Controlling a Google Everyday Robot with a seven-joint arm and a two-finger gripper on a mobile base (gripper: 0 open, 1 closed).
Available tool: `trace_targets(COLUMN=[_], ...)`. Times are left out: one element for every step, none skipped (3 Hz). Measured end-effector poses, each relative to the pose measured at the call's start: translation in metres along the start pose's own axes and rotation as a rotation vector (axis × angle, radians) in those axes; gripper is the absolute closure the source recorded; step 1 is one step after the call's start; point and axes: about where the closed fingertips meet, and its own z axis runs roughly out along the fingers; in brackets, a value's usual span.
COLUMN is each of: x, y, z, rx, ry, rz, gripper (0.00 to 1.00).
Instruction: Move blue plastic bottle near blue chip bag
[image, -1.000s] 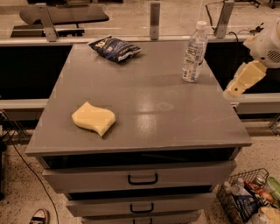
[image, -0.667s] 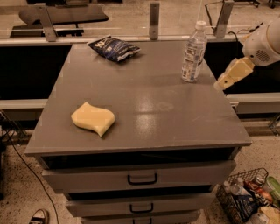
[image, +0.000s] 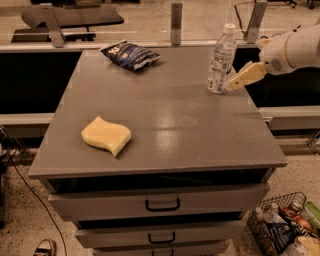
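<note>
**Task status: transfer not started; bottle at the start position**

1. Work surface. I see a grey cabinet top (image: 190, 150) over a stack of drawers (image: 210, 200), with a dark rail and uprights behind it. A wire basket (image: 265, 227) of clutter sits on the floor at the lower right and is not part of the job.

2. Left zone. A pale yellow sponge (image: 106, 135) lies near the front-left edge. It is not a task item.

3. Rear-left zone. The blue chip bag (image: 130, 54) lies crumpled near the back edge. This is the destination marker.

4. Rear-right zone. The blue plastic bottle (image: 220, 60) stands upright near the right edge, well apart from the bag, with bare tabletop between them.

5. Right edge. The gripper (image: 239, 80) reaches in from the right, low, just beside the base of the bottle. I cannot tell whether it touches the bottle, but the jaws are spread.

6. Remaining work, as I judge it: secure the bottle, carry it leftward across the top, and set it upright near the bag. None of this is complete.
</note>
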Motion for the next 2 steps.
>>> trace_targets(x=[-0.009, -0.013], y=[-0.008, -0.010], z=[0.022, 0.040], rx=[-0.004, -0.043], ry=[-0.102, -0.160], rz=[0.033, 0.093], gripper=[0.00, 0.16])
